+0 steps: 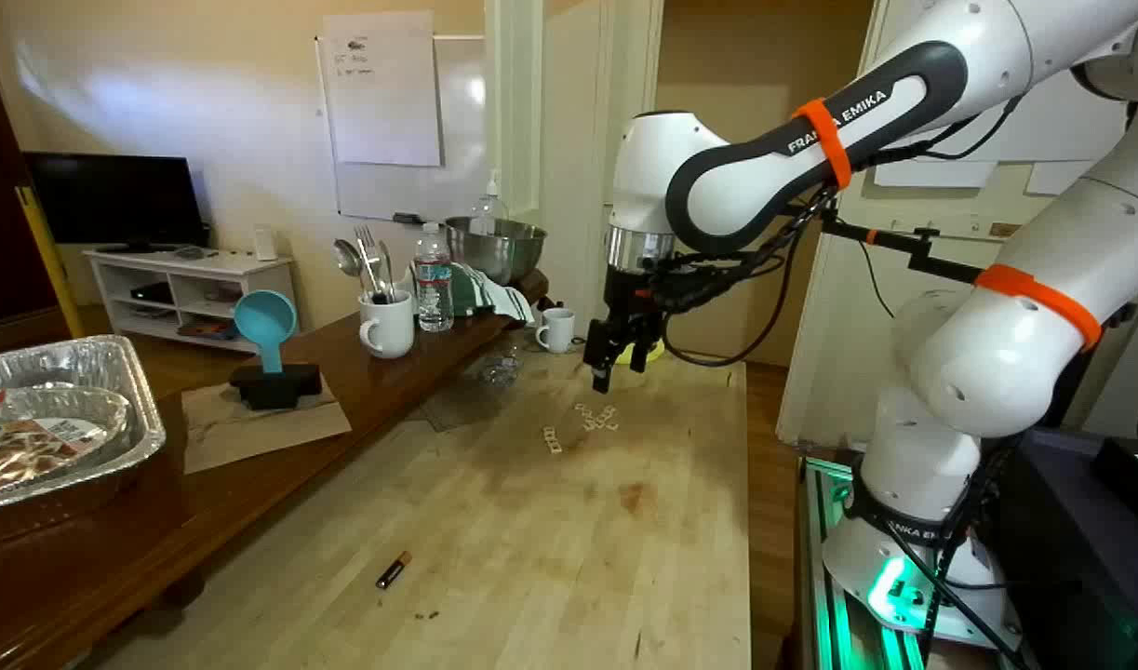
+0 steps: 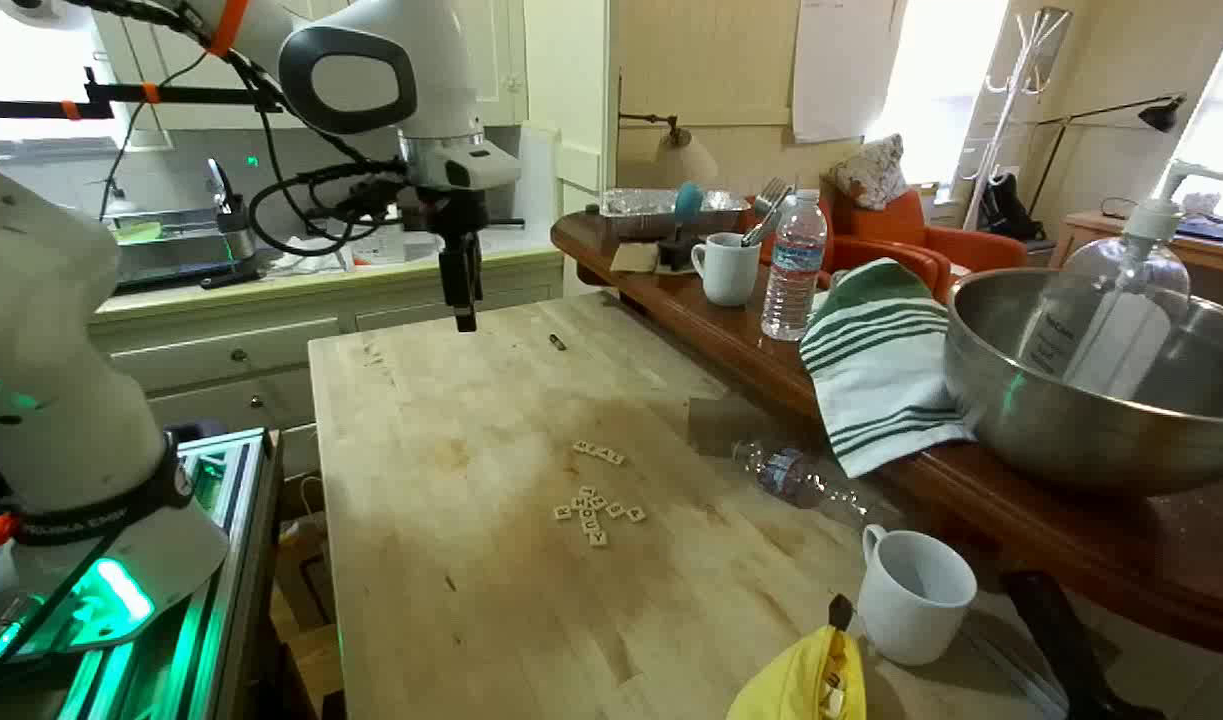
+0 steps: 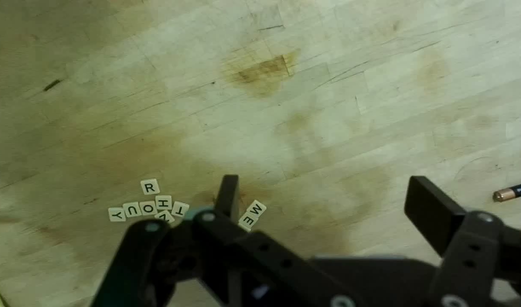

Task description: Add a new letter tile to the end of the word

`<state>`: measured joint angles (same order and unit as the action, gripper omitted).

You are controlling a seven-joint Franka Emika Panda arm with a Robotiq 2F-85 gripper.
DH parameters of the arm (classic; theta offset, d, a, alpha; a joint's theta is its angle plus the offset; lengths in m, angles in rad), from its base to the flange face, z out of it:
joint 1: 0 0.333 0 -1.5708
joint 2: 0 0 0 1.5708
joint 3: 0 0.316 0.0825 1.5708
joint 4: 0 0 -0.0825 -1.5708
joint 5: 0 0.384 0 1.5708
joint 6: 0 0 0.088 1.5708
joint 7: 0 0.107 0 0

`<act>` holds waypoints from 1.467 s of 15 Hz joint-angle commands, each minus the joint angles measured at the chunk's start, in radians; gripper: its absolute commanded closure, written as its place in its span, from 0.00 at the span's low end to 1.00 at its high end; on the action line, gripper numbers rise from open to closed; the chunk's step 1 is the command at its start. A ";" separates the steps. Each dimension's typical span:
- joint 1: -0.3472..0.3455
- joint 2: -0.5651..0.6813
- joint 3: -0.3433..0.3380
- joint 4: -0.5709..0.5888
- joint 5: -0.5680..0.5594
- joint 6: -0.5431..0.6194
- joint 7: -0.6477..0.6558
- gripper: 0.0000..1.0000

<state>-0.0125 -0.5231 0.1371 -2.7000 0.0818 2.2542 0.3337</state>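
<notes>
The word is a short straight row of pale cream letter tiles, lying flat on the wooden table in both exterior views [image 1: 552, 439] [image 2: 599, 453]. In the wrist view its M and E tiles [image 3: 251, 214] show beside one finger, which hides the rest. A crossing group of several similar tiles lies near it in both exterior views [image 1: 596, 419] [image 2: 591, 515]. The wrist view shows that group's Y, U, O, H, N, T and R tiles [image 3: 148, 207], partly hidden by the gripper. My gripper [image 3: 324, 187] is open and empty, above the table in both exterior views [image 1: 620, 374] [image 2: 465, 322].
A battery [image 1: 394, 569] lies on the table [image 1: 550, 577]. A plastic bottle [image 2: 796, 480], a white mug [image 2: 916, 595] and a yellow pouch [image 2: 801, 680] stand or lie along one side. A raised brown counter [image 1: 317, 344] borders the table, with a steel bowl [image 2: 1101, 400] on it.
</notes>
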 commanded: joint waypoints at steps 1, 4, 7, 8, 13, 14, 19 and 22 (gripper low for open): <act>0.005 0.000 -0.006 0.001 -0.004 -0.002 0.002 0.00; 0.005 0.000 -0.006 0.001 -0.004 -0.002 0.002 0.00; 0.005 0.000 -0.006 0.001 -0.004 -0.002 0.002 0.00; -0.006 0.011 -0.008 0.005 -0.013 0.003 0.009 0.00; -0.091 0.060 -0.086 0.030 -0.089 0.054 -0.059 0.00; -0.086 0.077 -0.125 0.031 -0.064 0.082 -0.115 0.00; -0.028 0.196 -0.324 0.084 0.087 0.123 -0.505 0.00; -0.023 0.264 -0.374 0.126 0.109 0.084 -0.696 0.00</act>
<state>-0.0624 -0.3490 -0.1879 -2.6332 0.1507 2.3674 -0.2009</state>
